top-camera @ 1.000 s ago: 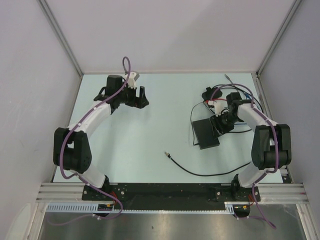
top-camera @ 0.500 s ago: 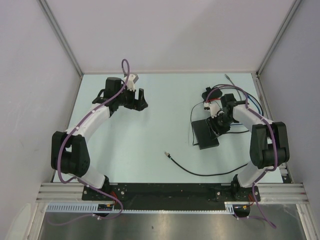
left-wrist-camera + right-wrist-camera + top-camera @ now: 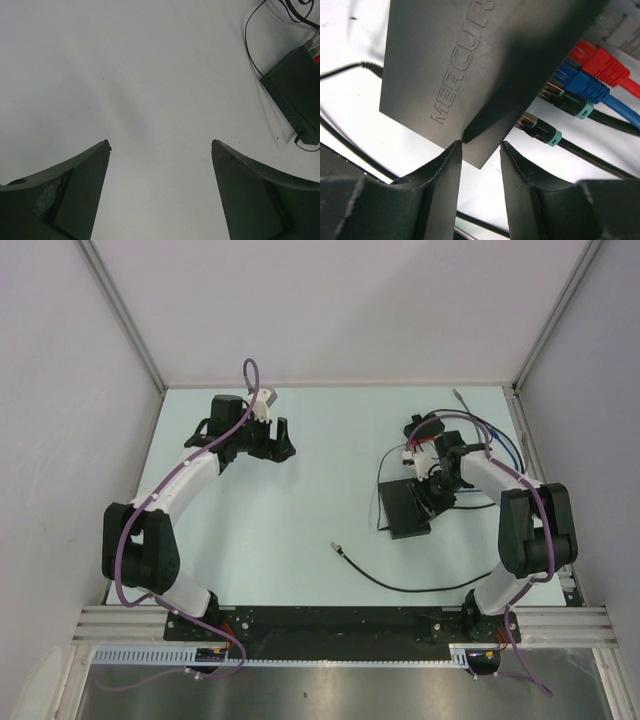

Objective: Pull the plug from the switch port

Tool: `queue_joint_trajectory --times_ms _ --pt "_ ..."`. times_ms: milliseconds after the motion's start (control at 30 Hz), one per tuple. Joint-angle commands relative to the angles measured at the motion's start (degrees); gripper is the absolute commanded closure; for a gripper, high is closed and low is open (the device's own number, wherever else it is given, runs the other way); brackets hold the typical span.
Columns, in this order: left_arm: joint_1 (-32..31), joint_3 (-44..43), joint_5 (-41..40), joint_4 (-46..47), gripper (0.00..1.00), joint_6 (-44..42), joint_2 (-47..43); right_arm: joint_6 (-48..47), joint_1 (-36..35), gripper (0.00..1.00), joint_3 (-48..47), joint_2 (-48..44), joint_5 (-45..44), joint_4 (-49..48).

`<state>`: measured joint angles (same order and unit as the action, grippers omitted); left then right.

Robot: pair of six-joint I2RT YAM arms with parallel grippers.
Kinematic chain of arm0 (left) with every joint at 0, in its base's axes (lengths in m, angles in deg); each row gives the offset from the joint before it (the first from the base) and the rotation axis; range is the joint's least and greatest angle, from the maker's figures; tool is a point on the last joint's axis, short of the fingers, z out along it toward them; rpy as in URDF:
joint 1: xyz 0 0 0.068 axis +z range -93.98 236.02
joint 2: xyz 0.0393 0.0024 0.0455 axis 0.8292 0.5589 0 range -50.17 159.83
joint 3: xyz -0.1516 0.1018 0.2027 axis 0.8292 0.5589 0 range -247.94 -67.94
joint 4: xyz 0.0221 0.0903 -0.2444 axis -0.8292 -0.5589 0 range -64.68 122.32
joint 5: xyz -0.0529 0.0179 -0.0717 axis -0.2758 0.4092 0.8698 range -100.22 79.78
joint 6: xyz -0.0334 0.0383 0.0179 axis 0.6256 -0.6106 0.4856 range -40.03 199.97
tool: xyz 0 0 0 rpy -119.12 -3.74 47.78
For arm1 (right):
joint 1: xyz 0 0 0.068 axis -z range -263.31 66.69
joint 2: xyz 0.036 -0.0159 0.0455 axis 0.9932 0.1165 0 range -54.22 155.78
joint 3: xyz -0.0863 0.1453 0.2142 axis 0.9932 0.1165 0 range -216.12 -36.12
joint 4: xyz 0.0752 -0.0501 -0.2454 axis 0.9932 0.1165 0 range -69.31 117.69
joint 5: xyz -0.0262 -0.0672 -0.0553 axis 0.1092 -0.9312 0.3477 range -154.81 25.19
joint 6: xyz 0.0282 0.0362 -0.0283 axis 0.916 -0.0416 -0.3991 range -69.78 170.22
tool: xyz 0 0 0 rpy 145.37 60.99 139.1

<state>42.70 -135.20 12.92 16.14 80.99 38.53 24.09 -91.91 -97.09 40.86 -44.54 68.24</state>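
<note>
Right wrist view: the right arm bends down over the black switch box (image 3: 470,65). The right gripper (image 3: 479,145) is partly open, its jaws either side of the box's corner and dragging it left. A red plug (image 3: 600,62), a blue plug (image 3: 585,82) and two black plugs (image 3: 570,105) enter the box's right edge. The switch port (image 3: 535,112) lies hidden there, and which socket it is cannot be told. The left gripper (image 3: 160,145) hangs wide open and empty over the table (image 3: 150,60).

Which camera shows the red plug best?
The right wrist camera. There the red plug looks big and sharp, stuck in the black box beside the blue plug. The top camera shows only a tiny red dot, and the left wrist camera just a sliver at its edge.
</note>
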Motion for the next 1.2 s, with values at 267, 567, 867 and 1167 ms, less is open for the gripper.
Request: queue_joint_trajectory --times_ms 267,567,867,1167 --pt "0.1 0.1 1.3 1.2 0.13 -0.8 -1.6 0.9 -12.7 0.59 -6.2 5.3 7.5 -2.2" --pt "0.1 -1.9 2.1 1.2 0.13 -0.8 -0.2 0.0 -15.3 0.57 -18.6 9.9 10.4 3.0" --pt "-0.5 -3.0 10.5 1.3 0.13 -2.6 2.5 0.1 -7.0 0.38 -18.9 5.8 11.1 6.9" --pt "-1.5 -4.4 15.4 -4.3 0.16 -8.1 8.3 1.3 -6.8 0.39 -18.9 8.2 8.6 -5.2"
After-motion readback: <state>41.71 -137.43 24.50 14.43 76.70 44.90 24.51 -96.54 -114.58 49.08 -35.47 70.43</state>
